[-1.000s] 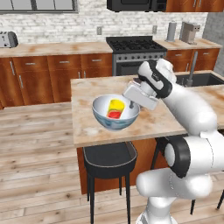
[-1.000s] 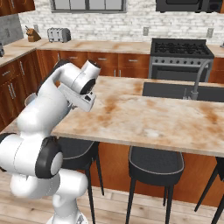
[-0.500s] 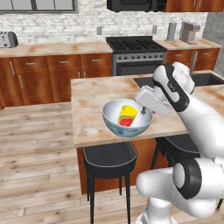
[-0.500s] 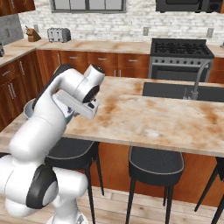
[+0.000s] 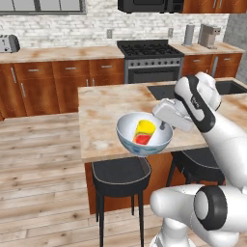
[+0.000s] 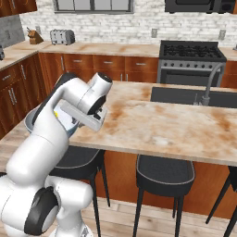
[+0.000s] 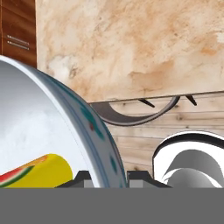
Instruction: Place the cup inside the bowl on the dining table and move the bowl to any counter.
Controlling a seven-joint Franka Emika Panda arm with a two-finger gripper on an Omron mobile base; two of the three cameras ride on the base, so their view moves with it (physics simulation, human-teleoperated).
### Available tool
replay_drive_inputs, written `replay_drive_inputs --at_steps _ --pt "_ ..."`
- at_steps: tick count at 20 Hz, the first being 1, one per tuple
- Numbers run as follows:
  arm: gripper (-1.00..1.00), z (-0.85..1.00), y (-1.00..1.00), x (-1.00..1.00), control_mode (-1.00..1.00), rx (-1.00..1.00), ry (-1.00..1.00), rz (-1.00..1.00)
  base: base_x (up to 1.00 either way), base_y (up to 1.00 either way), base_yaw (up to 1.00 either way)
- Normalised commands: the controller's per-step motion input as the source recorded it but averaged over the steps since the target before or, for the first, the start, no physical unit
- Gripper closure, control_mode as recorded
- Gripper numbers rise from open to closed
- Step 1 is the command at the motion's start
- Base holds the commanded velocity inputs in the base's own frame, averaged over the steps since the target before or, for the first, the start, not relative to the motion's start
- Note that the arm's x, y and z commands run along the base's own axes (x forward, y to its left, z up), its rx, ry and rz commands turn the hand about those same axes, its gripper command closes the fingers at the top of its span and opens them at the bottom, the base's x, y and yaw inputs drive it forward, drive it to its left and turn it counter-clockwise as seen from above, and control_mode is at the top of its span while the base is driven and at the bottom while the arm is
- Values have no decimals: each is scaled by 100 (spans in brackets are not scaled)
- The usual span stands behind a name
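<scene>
The bowl (image 5: 126,128), white inside and blue-grey patterned outside, hangs tilted in the air over the front edge of the dining table (image 5: 108,108). The yellow cup (image 5: 144,132) with its red patch lies inside it. My gripper (image 5: 164,126) is shut on the bowl's right rim. In the hand view the rim (image 7: 83,118) runs down between my fingertips (image 7: 81,177), and the cup (image 7: 39,173) lies to its left. From the right base view, the bowl (image 6: 30,121) peeks out behind my arm.
Black stools (image 5: 120,174) stand under the table's front edge, one right below the bowl. A sink with a faucet (image 6: 206,90) is set in the table's far right. The counter (image 5: 58,53) runs along the back wall with a toaster (image 5: 9,43) and a stove (image 5: 149,50).
The bowl with the cup in it has travelled right and toward the table's front edge, carried by my gripper. The base has stayed put.
</scene>
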Motion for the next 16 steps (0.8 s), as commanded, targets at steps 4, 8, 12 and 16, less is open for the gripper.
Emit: replay_drive_inputs --at_steps 4,8,12,16 --pt "100 0 0 0 -100 0 0 0 0 0 0" --pt "100 0 0 0 100 0 0 0 0 0 0" --pt "100 0 0 0 100 0 0 0 -13 0 0" --pt "100 0 0 0 100 0 0 0 -89 0 0"
